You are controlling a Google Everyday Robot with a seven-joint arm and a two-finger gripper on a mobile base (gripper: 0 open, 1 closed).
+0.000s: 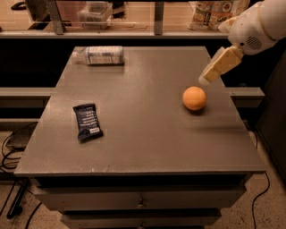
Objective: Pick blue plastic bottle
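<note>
The blue plastic bottle (99, 55) lies on its side at the far left corner of the grey table (138, 147), cap pointing left, with a pale blue-white label. My gripper (204, 81) hangs from the white arm at the upper right, just above and right of an orange ball (194, 98). It is far to the right of the bottle and holds nothing that I can see.
A dark navy snack bar wrapper (87, 121) lies on the left half of the table. A shelf rail with containers (95, 11) runs behind the table. Drawers sit under the tabletop; cables lie on the floor at left.
</note>
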